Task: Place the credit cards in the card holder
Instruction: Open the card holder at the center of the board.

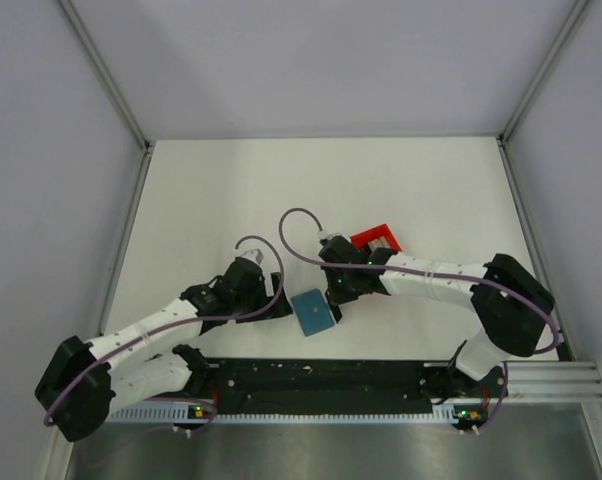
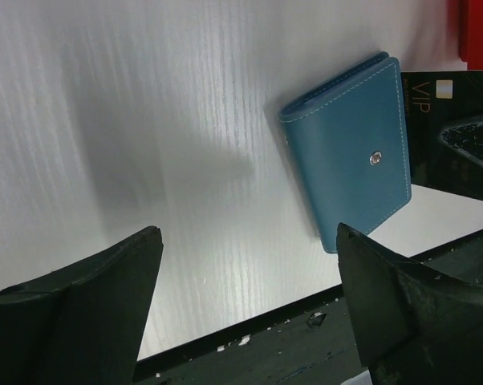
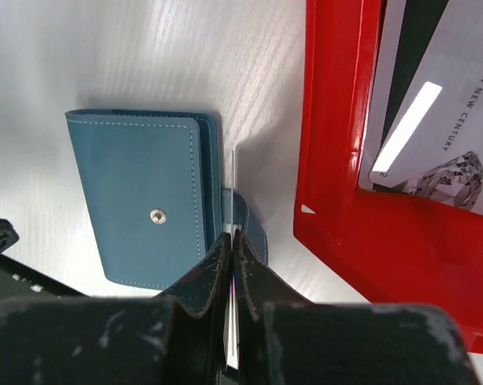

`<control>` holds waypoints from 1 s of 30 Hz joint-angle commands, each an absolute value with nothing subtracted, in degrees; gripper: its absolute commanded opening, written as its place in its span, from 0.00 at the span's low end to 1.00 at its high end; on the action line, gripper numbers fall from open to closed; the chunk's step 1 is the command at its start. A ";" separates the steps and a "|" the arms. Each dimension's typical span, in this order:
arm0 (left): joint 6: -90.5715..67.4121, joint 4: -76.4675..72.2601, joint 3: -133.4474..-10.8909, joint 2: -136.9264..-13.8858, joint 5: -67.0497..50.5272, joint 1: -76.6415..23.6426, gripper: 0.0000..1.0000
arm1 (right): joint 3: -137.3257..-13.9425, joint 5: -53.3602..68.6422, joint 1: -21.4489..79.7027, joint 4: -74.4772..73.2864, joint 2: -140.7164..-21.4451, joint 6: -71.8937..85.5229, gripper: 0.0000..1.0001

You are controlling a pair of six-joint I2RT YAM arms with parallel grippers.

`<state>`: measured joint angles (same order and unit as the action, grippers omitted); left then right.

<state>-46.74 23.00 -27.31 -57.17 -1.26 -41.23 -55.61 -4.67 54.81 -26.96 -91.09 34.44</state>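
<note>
Left arm (image 1: pixel 141 330) and right arm (image 1: pixel 431 282): white tubular links, bulky black joint housings, purple cables (image 1: pixel 284 228) looping above each wrist, scuffed black wedge-shaped jaws

card holder (image 3: pixel 137 208): teal-blue, pale stitching round the edges, tiny silver snap dot
tray (image 3: pixel 338 160): bright red all over, no pattern
VIP card (image 2: pixel 446 120): black, pale "VIP" lettering, little whitish square in the corner
card in the tray (image 3: pixel 442 120): silvery white, dark print, grey diamond graphic
table (image 2: pixel 145 120): white, faint woodgrain streaks
right gripper (image 3: pixel 232 237): black, kinda scuffed with pale specks
right arm (image 1: pixel 431 280): white shells, black joints
</note>
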 commanded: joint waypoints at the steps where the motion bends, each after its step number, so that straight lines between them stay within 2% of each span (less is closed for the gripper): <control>1: -46.32 17.05 -26.89 -59.05 -4.66 -41.13 0.91 | -52.65 1.65 52.65 -19.43 -87.19 36.65 0.00; 8: -46.49 15.47 -26.98 -62.31 -4.92 -41.13 0.83 | -51.15 3.69 52.12 -17.58 -85.26 37.79 0.00; 14: -46.84 13.27 -27.51 -65.82 -5.80 -41.22 0.60 | -51.68 6.24 52.12 -16.26 -85.60 38.23 0.00; 16: -46.76 12.66 -27.95 -67.23 -6.15 -41.13 0.46 | -51.77 6.68 52.12 -16.17 -85.87 38.41 0.00; 18: -47.02 12.31 -28.12 -68.29 -6.24 -41.13 0.27 | -51.77 7.29 52.03 -15.56 -85.61 38.85 0.00; 20: -47.46 12.31 -28.48 -68.64 -6.24 -41.22 0.18 | -51.51 8.61 52.03 -14.42 -84.99 39.64 0.00; 22: -47.72 12.92 -28.56 -67.68 -5.02 -41.22 0.13 | -51.24 10.28 51.94 -12.58 -84.20 40.52 0.00; 25: -47.55 13.45 -28.39 -66.62 -3.69 -41.13 0.11 | -50.36 12.91 52.12 -9.94 -83.32 42.45 0.00; 28: -47.20 12.83 -28.74 -68.20 -4.04 -41.13 0.01 | -49.48 15.55 52.12 -7.04 -83.14 44.12 0.00; 30: -47.11 11.96 -28.91 -69.52 -4.39 -41.22 0.00 | -49.13 16.43 52.29 -5.45 -83.49 45.00 0.00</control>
<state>-47.51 14.92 -27.16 -68.16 -4.89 -41.23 -49.95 12.43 52.36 -11.75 -85.10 42.17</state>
